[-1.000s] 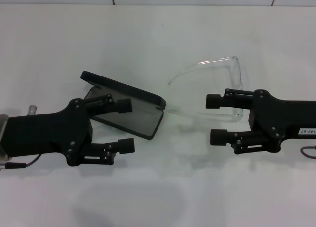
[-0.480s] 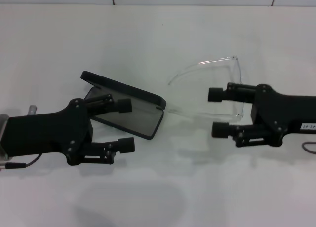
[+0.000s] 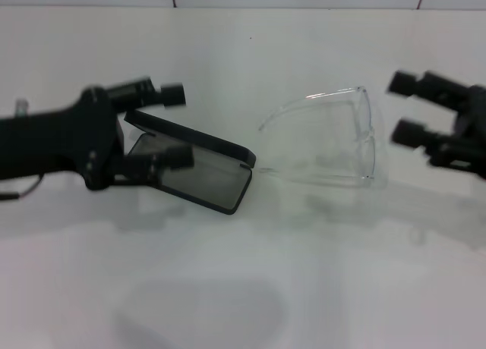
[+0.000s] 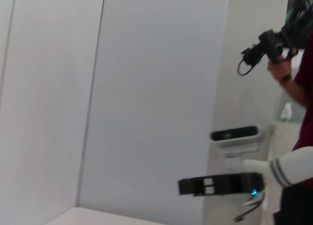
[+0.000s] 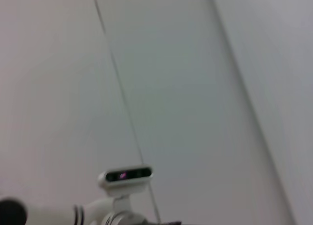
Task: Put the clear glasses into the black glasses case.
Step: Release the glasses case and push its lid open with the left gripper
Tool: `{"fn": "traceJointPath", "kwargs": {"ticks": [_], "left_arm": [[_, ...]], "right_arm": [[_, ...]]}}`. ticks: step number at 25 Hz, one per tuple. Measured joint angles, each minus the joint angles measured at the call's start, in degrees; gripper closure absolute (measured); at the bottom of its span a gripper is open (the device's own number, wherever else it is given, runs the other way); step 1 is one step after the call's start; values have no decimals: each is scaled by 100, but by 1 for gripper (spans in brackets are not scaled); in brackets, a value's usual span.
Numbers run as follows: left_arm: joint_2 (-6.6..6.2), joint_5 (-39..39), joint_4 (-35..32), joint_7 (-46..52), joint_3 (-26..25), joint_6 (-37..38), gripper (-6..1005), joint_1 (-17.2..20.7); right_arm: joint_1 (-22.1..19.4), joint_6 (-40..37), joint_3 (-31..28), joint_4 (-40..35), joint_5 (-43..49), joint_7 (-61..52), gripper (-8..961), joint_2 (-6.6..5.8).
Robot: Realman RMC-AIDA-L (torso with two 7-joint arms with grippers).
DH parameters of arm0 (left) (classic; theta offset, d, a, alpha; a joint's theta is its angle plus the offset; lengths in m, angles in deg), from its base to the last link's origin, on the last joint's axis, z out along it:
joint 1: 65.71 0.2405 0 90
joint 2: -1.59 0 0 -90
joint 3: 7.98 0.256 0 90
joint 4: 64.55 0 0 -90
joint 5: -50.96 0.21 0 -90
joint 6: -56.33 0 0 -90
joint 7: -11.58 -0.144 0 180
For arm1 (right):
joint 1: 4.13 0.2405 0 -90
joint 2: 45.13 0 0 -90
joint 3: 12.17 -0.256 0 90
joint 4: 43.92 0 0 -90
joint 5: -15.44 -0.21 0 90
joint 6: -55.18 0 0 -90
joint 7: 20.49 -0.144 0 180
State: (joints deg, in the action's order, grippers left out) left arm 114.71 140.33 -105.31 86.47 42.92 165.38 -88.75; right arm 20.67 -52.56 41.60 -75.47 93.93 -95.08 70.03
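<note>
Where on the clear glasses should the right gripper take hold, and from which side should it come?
Judging by their pose, grip the glasses at the front lens, which faces the right gripper. Come in from the robot's right with fingers open. Both thin arms trail toward the case, so that lens end is the sturdier, nearer hold.

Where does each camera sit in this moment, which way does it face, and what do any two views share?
Head view: looks forward and down at the white table, showing the open black glasses case, the clear glasses, the left gripper and right gripper, both open.
Left wrist view: faces a wall, with a camera bar and a person; none of its own fingers show.
Right wrist view: faces a wall and a camera bar.
Shared: both wrist views miss the table's objects.
</note>
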Motion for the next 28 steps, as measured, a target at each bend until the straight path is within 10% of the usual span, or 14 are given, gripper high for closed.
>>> {"fn": "traceJointPath", "kwargs": {"ticks": [10,28], "left_arm": [[646,2450,-4151,1037,111,-956,124,11],[669,5757,-5147,1536,3725,-3380,250,133]], "right_arm": [[-632,-1003,-1754,363,-537,123,124,17],[-1014,-1432,-2194,712,-752,121,125,-40]]}}
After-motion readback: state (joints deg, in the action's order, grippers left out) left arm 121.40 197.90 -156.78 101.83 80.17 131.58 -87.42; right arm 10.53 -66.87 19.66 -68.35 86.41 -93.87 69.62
